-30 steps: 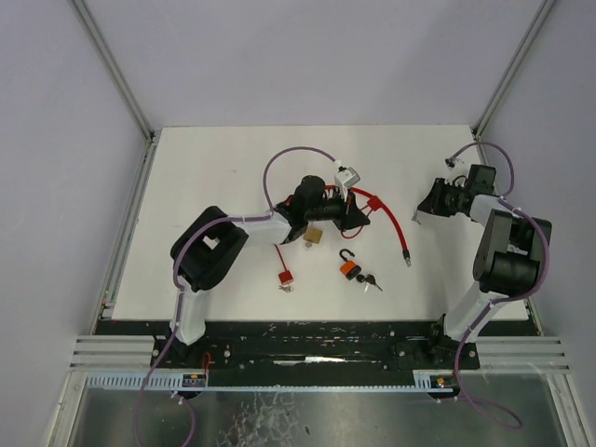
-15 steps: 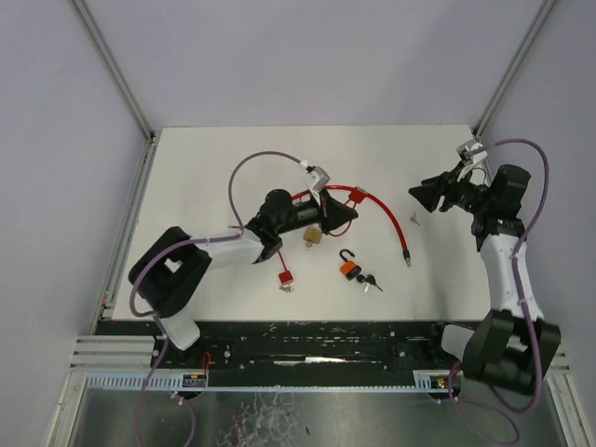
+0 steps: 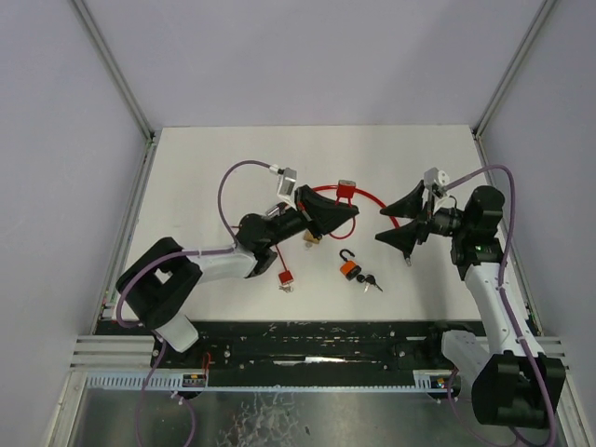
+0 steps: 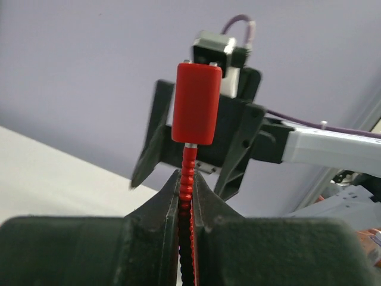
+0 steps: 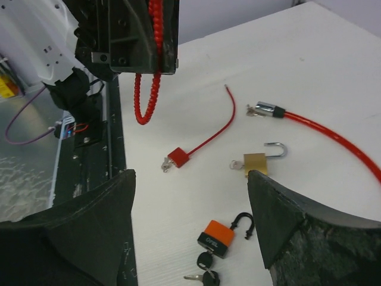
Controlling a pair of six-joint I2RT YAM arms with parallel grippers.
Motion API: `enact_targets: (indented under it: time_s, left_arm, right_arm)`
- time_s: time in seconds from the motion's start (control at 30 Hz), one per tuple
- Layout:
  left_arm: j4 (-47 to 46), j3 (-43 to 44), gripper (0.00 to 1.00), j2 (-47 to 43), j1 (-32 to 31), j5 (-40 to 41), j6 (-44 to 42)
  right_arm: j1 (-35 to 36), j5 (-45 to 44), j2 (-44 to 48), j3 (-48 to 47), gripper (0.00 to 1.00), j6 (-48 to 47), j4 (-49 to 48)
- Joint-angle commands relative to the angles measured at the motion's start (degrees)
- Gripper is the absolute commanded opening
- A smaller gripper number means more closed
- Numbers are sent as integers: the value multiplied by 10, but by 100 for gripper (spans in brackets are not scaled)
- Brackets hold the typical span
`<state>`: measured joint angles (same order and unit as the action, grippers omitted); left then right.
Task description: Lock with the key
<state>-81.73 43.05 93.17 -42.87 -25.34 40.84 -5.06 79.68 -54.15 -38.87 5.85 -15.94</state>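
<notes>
Left hand (image 3: 340,216) clenches the red cable lock (image 4: 196,104) above the desk (image 3: 205,186), behind the orange padlock (image 3: 349,270) and keys (image 3: 370,280); right hand (image 3: 382,226), released, faces it.

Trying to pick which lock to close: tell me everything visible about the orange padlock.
The orange padlock lies flat on the white table, front centre. Its body looks plastic-coated: orange toward the shackle, a black band with pale lettering below. The thin black shackle is open, one end hooked free. Black-headed keys lie against its lower end; whether one is inserted is unclear. Nothing else touches it.
</notes>
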Motion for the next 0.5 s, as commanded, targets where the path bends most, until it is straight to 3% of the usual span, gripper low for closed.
enact_targets:
  time_s: [0.0,0.47]
  left_arm:
    - [-98,0,6,5,-46,47,-9]
    - [-99,12,6,37,-80,82,-74]
  right_arm:
    - [44,4,-12,14,81,36,-53]
    - [115,8,-37,31,72,88,-99]
